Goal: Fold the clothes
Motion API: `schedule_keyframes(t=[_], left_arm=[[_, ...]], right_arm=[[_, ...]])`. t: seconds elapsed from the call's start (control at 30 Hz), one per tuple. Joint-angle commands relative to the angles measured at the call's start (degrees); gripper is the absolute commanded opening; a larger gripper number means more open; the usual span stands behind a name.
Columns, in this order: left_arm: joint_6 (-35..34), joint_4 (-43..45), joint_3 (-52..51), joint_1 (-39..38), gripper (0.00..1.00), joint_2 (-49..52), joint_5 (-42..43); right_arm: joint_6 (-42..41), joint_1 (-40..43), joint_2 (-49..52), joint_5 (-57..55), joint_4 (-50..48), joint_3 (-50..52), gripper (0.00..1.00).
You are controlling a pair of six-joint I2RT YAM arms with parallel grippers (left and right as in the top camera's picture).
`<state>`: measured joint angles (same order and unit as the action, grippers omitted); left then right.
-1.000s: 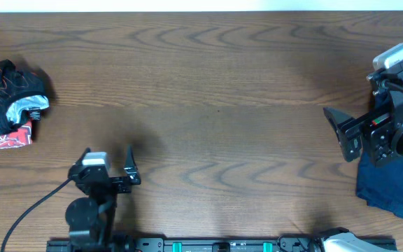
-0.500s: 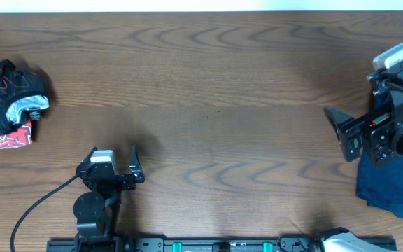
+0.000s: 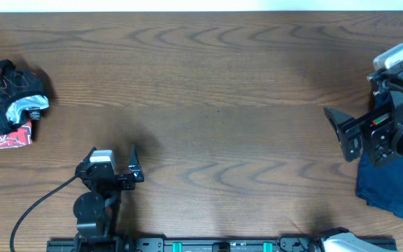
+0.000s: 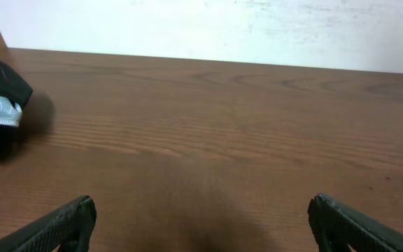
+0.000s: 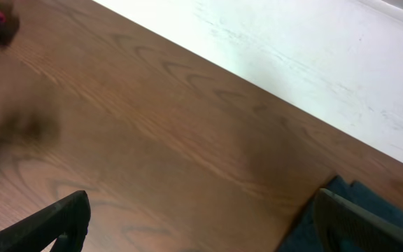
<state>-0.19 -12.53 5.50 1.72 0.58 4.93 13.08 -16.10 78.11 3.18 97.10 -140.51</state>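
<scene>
jersey (image 3: 5,94) black, bunched, left on table (image 3: 208,84), red print unreadable | blue cloth (image 3: 392,190) right | jaws both wide, empty

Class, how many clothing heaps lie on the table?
2: a black bundle at the left edge; a dark blue cloth at the right edge, partly hidden under the right arm.

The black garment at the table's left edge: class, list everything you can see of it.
The black garment lies crumpled in a loose heap, not folded, at the left edge of the wooden table. Its soft fabric carries thin reddish wavy lines. A pale grey inner patch shows on its right side and a red printed part at its near end; whether that part is a separate piece cannot be told. Nothing but the table touches it.
</scene>
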Motion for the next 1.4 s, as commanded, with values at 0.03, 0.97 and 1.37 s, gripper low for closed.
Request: schedule_keyframes(t=[0.03,0.97,1.37], left_arm=[[-0.5,0.0,-1.6,-0.2,0.98,-0.5,0.6],[-0.5,0.0,-1.6,-0.2,0.98,-0.3,0.6],[-0.5,0.0,-1.6,-0.2,0.98,-0.3,0.6]], right_arm=[[0.7,0.3,-0.1,-0.2,0.2,0.0,0.99],[0.7,0.3,-0.1,-0.1,0.2,0.0,0.99],[1.8,0.3,-0.2,-1.9,0.0,0.0,0.99]])
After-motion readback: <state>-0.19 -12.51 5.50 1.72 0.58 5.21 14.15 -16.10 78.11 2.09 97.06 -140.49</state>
